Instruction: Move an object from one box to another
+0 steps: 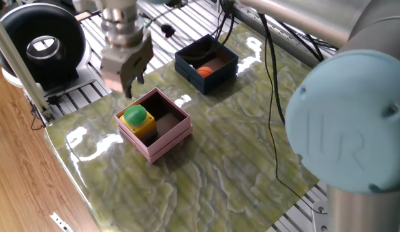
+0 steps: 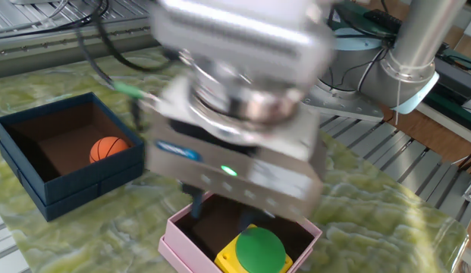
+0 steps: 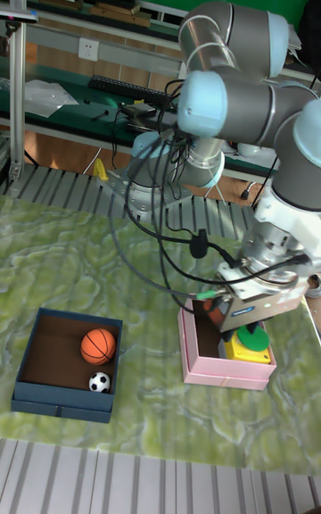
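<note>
Yellow block (image 1: 139, 120) with its green cap sits in the pink box (image 1: 169, 141); my gripper (image 1: 129, 82) hangs above, fingers apart, holding nothing.

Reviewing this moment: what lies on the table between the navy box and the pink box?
Nothing rests there: in the tall fixed view only bare marbled tabletop separates the navy box from the pink box. A black cable hangs above it.
</note>
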Available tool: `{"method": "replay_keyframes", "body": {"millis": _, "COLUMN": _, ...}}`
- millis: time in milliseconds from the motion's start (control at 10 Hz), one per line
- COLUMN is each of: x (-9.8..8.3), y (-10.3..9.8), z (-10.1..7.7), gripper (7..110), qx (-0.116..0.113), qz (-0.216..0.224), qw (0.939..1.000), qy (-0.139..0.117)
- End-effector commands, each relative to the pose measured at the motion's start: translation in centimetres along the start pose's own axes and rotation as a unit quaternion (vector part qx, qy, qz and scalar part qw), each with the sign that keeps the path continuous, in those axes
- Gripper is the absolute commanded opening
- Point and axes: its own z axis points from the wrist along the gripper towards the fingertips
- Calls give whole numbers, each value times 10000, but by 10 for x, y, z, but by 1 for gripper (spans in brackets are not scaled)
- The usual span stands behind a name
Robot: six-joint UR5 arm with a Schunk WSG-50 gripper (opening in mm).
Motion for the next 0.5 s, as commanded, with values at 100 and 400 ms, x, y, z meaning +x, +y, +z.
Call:
{"method": "replay_keyframes", "body": {"millis": 100, "x": 18, "y": -76, "z": -9, "gripper": 44, "qx": 125, "qz": -470, "qw": 9988, "qy": -67}}
{"method": "replay_keyframes", "body": {"millis": 400, "x": 40, "y": -133, "z": -1, "gripper": 44, "qx": 294, "qz": -799, "qw": 9963, "qy": -110}}
